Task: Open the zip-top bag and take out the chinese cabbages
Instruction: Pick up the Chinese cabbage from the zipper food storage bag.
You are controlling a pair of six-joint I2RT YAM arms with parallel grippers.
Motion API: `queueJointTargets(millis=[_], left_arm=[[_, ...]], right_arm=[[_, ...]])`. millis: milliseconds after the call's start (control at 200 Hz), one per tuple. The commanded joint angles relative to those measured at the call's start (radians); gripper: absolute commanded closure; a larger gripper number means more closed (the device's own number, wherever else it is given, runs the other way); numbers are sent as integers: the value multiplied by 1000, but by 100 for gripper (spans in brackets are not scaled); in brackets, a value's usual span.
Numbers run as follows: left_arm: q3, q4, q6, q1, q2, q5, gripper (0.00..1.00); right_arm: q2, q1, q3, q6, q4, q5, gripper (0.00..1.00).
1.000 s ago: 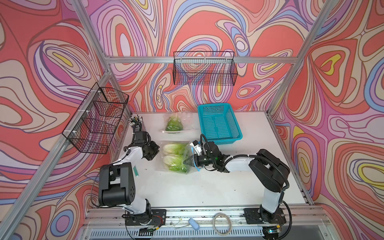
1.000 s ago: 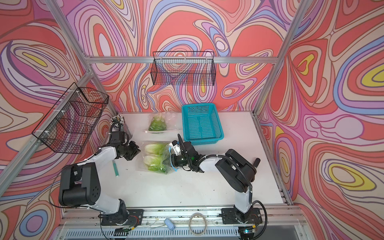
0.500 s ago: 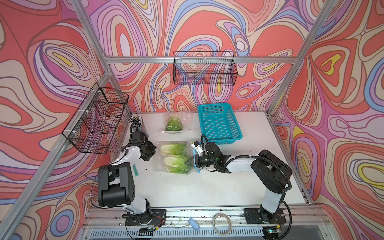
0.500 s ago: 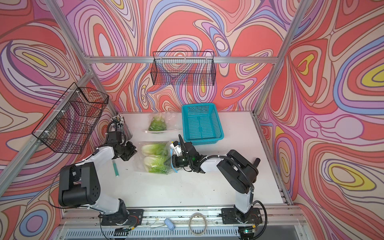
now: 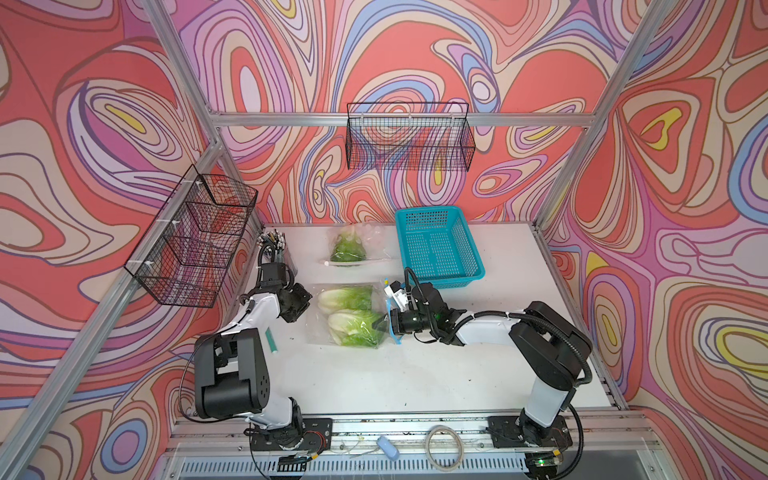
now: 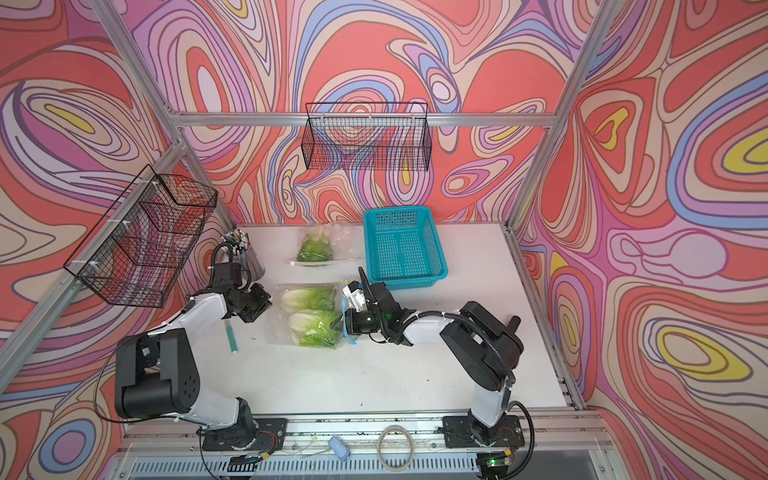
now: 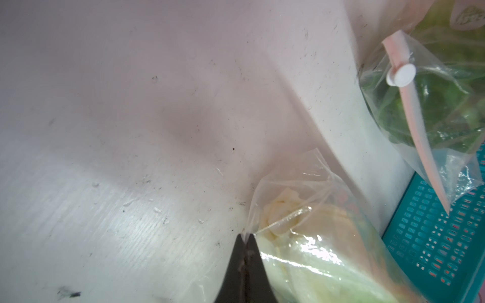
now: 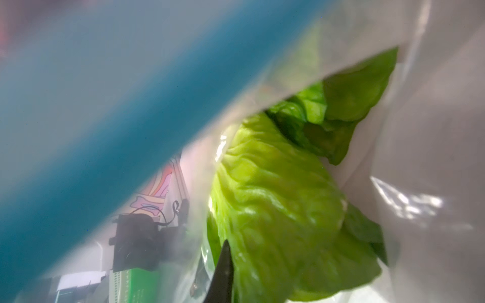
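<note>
The zip-top bag (image 5: pixel 348 315) lies flat at mid-table. Its blue zip strip (image 5: pixel 391 328) faces the right arm and its sealed end faces the left arm. Two chinese cabbages (image 5: pixel 345 299) lie side by side inside it, white stems toward the left arm and green leaves toward the mouth.

The right gripper (image 5: pixel 381 325) reaches in at the mouth with its jaws pressed together. Its tip is against the leaves of the nearer cabbage (image 5: pixel 353 329); whether a leaf is caught cannot be determined. In the left wrist view, the left gripper (image 7: pixel 245 240) is closed, pinching the clear film at the bag's sealed corner.

Swirl-patterned walls (image 5: pixel 415 50) on an aluminium frame enclose the white table (image 5: pixel 415 374), which is scuffed and speckled. Two wire baskets (image 5: pixel 409 137) hang on the walls.

A teal basket (image 5: pixel 451 279) stands just behind the right wrist. A second clear bag (image 5: pixel 347 249) of dark greens lies near the rear edge, well apart from the first. A pen cup (image 5: pixel 274 245) occupies the rear left corner, and a teal marker (image 5: pixel 271 340) lies beside the left arm. White surface runs from the bag to the arm bases.
</note>
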Motion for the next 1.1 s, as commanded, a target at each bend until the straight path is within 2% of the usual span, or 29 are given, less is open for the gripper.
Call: queueJointTargets(millis=[0, 326, 1097], left_arm=[[40, -12, 25, 18, -20, -108, 100], [59, -37, 53, 20, -24, -170, 100], [75, -43, 79, 44, 3, -231, 100]], right_arm=[[-71, -19, -14, -38, -36, 29, 100], [-129, -39, -34, -72, -94, 48, 100], [-313, -103, -80, -166, -255, 155, 100]])
